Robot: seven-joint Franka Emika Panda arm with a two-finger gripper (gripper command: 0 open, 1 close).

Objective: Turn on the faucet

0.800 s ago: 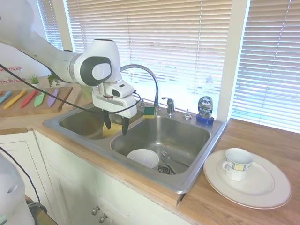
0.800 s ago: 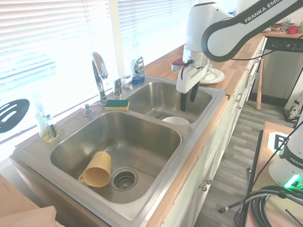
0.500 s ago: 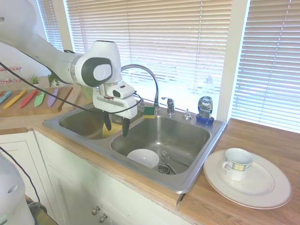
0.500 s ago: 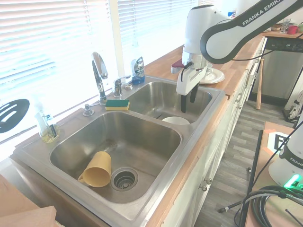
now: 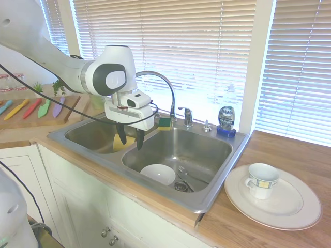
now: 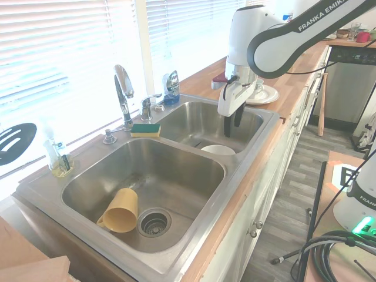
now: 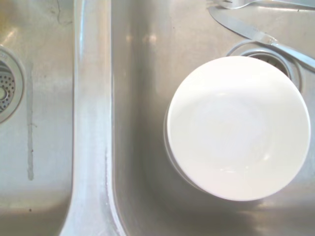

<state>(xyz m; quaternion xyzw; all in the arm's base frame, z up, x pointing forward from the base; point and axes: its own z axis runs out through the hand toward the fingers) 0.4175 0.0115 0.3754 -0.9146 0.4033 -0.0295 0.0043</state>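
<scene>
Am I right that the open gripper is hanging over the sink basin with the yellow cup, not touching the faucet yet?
Not quite: the gripper hangs over the basin holding the white bowl, as the second exterior view shows. The yellow cup lies in the other basin. The rest holds: it is open and clear of the faucet.

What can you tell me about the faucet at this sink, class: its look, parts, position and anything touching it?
The faucet is shiny chrome with a tall gooseneck spout arching high from the sink's back ledge, near the divider between the two basins. A small separate chrome lever handle stands beside it. No water is visibly running. Nothing touches it; the gripper hangs open over the divider, well short of the handle.
</scene>
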